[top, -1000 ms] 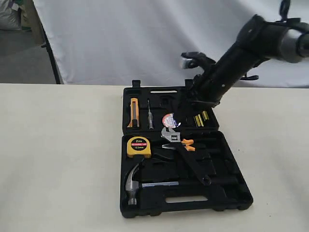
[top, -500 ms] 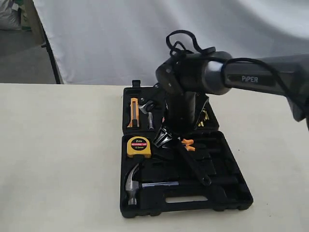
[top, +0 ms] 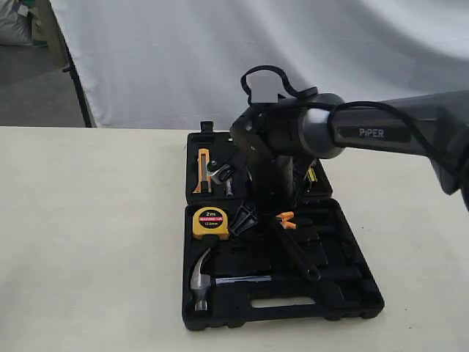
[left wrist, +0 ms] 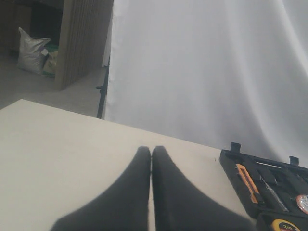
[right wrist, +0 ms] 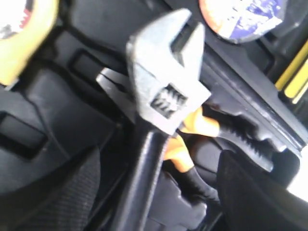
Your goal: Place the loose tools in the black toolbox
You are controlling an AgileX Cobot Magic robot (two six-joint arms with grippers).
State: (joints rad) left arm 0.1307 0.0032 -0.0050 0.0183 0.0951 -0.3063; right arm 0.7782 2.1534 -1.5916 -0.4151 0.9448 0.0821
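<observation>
The silver adjustable wrench (right wrist: 163, 86) lies slantwise across the near half of the black toolbox (top: 352, 301). Its head points toward the hinge and its black handle runs to the near right. It rests on top of the orange-handled pliers (right wrist: 202, 126) rather than down in a moulded recess. The right gripper (right wrist: 159, 192) has its jaws apart, one finger on each side of the wrench handle, with a gap showing on both sides. Just beyond the wrench head, in the far half of the case, sits the small tape roll (right wrist: 240, 13) with its blue, red and white label. The steel claw hammer (top: 201, 282) lies in the near-left part of the near half, head to the left. The yellow tape measure (top: 210, 222) sits just beyond the hammer. An orange utility knife (top: 202, 170) lies at the left of the far half. The toolbox lies open on the pale table (top: 88, 242), before a white backdrop (top: 146, 59). The left gripper (left wrist: 151, 154) is over bare table to the left of the case, its jaws pressed together on nothing.
</observation>
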